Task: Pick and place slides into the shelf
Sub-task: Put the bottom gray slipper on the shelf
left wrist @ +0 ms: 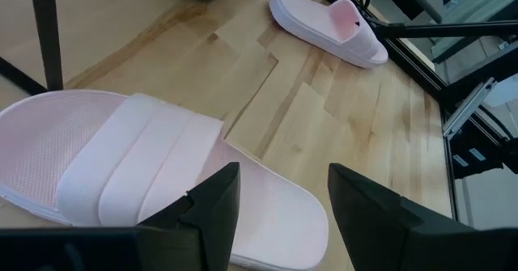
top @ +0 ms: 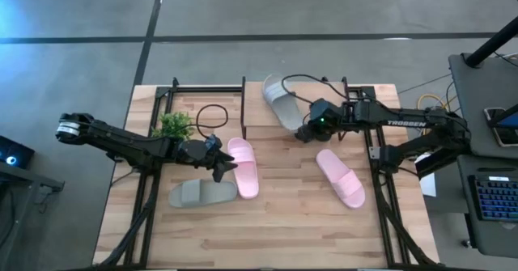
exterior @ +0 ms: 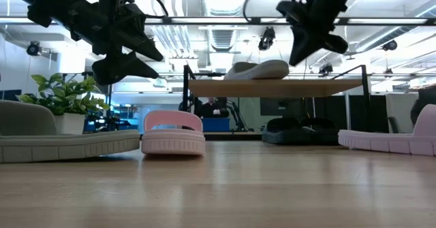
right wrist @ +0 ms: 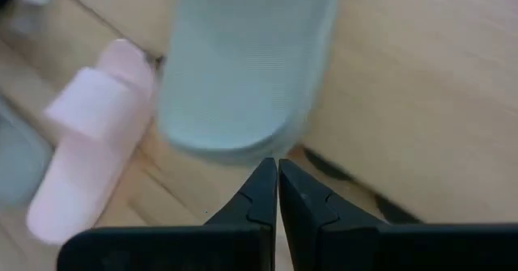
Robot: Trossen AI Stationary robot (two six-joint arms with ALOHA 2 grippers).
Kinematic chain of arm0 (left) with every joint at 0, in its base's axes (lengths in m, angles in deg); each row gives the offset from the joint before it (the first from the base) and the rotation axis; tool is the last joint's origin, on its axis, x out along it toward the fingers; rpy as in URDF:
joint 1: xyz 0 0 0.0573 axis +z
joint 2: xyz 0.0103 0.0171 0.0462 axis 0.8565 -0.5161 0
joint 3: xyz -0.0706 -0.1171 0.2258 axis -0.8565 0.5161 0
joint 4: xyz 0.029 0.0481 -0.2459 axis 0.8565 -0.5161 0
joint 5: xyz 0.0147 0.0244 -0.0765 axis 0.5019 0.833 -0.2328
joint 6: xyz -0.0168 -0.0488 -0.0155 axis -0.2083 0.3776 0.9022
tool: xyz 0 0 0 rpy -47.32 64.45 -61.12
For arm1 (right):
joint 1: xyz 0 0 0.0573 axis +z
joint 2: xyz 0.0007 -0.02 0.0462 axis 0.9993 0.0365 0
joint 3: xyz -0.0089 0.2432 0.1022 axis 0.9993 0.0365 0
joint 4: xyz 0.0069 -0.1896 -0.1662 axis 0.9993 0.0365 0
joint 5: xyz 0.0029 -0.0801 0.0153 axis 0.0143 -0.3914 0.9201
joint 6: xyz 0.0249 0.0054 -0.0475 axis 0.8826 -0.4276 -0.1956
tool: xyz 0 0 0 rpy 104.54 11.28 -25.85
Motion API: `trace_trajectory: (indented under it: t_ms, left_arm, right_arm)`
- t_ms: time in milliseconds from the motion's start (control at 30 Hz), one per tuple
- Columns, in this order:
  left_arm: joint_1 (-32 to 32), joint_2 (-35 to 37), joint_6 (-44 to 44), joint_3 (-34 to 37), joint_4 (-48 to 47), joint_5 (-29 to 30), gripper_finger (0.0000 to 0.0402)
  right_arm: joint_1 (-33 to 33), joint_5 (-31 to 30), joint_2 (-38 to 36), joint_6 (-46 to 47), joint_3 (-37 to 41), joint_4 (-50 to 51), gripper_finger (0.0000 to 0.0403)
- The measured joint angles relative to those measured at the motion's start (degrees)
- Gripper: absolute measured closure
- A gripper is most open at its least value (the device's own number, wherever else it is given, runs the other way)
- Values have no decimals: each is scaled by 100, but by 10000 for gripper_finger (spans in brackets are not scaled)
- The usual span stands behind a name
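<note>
A grey slide [top: 282, 101] lies on the shelf's plank top [top: 356, 101], also seen as the grey slide [exterior: 259, 69] on the shelf [exterior: 320, 87] in the low view. My right gripper [top: 303, 133] hovers shut just off that slide's near end [right wrist: 227, 137], above the plank. My left gripper [left wrist: 279, 214] stands open in the air over a pink slide [left wrist: 146, 166] that lies flat on the table [top: 243, 167]. A second pink slide [top: 340, 178] and a second grey slide [top: 202, 193] rest on the table. Black slides [exterior: 300, 131] sit under the shelf.
A small green plant [top: 172, 125] and a black cable loop [top: 212, 116] sit at the far left of the table. Black frame rails [top: 380, 190] run along both table sides. Bare wood lies along the near edge [top: 275, 239].
</note>
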Motion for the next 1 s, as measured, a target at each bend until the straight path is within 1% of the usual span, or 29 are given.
trace_trajectory:
  t_ms: [167, 300, 400, 500, 567, 633, 733, 867, 933, 1000]
  left_arm:
    - [2, 0, -4, 0, -15, -2, 228]
    - [2, 1, -7, 0, -17, 3, 228]
    - [2, 0, -7, 0, -15, 28, 228]
    - [4, 1, -7, 0, -11, 79, 228]
    - [4, 1, -9, 0, -3, 100, 228]
    - [4, 1, -9, 0, -2, 125, 228]
    - [4, 0, -9, 0, 0, 127, 228]
    - [4, 0, -9, 0, 0, 127, 228]
    - [2, 2, -8, 0, 0, 127, 228]
    - [2, 2, -6, 0, -11, 125, 228]
  right_arm:
    - [8, -89, 22, -104, -321, -49, 394]
    - [16, -86, 72, -465, -716, -710, 394]
    - [-17, -87, 341, -596, -1040, -1109, 394]
    - [-120, -61, 862, -823, -1481, -1065, 394]
    - [-157, 66, 1304, -1046, -1794, -1012, 394]
    - [-157, 206, 1763, -1209, -2164, -1019, 394]
    - [-159, 236, 2401, -1320, -2821, -916, 394]
    - [-197, 208, 3220, -1525, -3869, -255, 394]
    - [-200, -9, 3602, -1690, -4406, 205, 394]
    - [-191, -409, 3955, -1889, -4966, 733, 394]
